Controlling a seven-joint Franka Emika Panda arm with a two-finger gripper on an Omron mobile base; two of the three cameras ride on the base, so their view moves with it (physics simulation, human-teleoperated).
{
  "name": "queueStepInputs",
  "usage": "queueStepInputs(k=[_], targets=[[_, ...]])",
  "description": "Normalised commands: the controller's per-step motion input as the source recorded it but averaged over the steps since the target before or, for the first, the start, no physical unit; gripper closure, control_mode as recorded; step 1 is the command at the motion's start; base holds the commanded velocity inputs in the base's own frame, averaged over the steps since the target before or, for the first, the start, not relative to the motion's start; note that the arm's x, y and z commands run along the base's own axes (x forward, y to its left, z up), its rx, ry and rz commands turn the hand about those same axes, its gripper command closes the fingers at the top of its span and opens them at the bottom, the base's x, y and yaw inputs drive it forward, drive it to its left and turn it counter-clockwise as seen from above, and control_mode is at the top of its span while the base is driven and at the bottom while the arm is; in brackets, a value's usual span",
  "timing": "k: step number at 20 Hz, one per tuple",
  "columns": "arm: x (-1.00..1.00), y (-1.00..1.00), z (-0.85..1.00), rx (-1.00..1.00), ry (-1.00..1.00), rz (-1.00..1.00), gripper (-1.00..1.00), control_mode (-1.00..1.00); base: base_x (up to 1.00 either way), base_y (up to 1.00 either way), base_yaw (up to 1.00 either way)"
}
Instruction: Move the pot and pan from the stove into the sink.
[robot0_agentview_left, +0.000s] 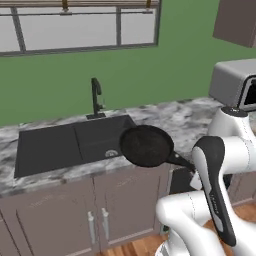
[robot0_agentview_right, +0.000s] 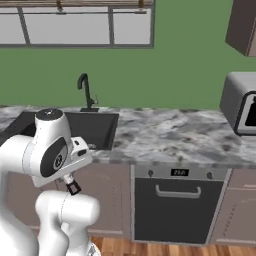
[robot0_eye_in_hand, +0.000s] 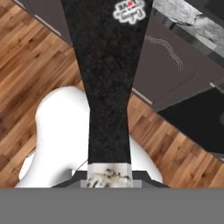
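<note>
The black pan (robot0_agentview_left: 146, 146) hangs level in the air over the front right corner of the dark sink (robot0_agentview_left: 50, 147). Its thin handle runs right and disappears behind my white forearm. In the hand view the black pan handle (robot0_eye_in_hand: 109, 87) runs straight up from my gripper (robot0_eye_in_hand: 109, 177), which is shut on its silver-tipped end. The sink basin holds nothing but its round drain (robot0_agentview_left: 111, 153), and the slim black faucet (robot0_agentview_left: 95, 97) stands behind it. The pot and the stove are out of view.
A marble counter (robot0_agentview_right: 170, 132) stretches right of the sink (robot0_agentview_right: 97, 127) to a grey microwave (robot0_agentview_right: 242, 102). A dark dishwasher front (robot0_agentview_right: 177, 200) sits under the counter, with grey cabinet doors (robot0_agentview_left: 65, 215) below the sink and a wooden floor (robot0_eye_in_hand: 30, 57) beneath.
</note>
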Motion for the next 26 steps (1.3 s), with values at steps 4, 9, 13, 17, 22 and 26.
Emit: queueStepInputs(k=[4,9,13,17,22,26], targets=[[0.0,0.0,0.0,0.0,0.0,0.0,1.0,1.0,0.11,-0.72,-0.01],[0.0,0.0,0.0,0.0,0.0,0.0,1.0,1.0,0.01,-0.13,0.0],[0.0,0.0,0.0,0.0,0.0,0.0,1.0,1.0,0.42,0.06,-0.02],[0.0,0.0,0.0,0.0,0.0,0.0,1.0,1.0,0.59,0.11,-0.03],[0.0,0.0,0.0,0.0,0.0,0.0,1.0,1.0,0.53,0.12,-0.03],[0.0,0.0,0.0,0.0,0.0,0.0,1.0,1.0,0.41,0.16,-0.05]])
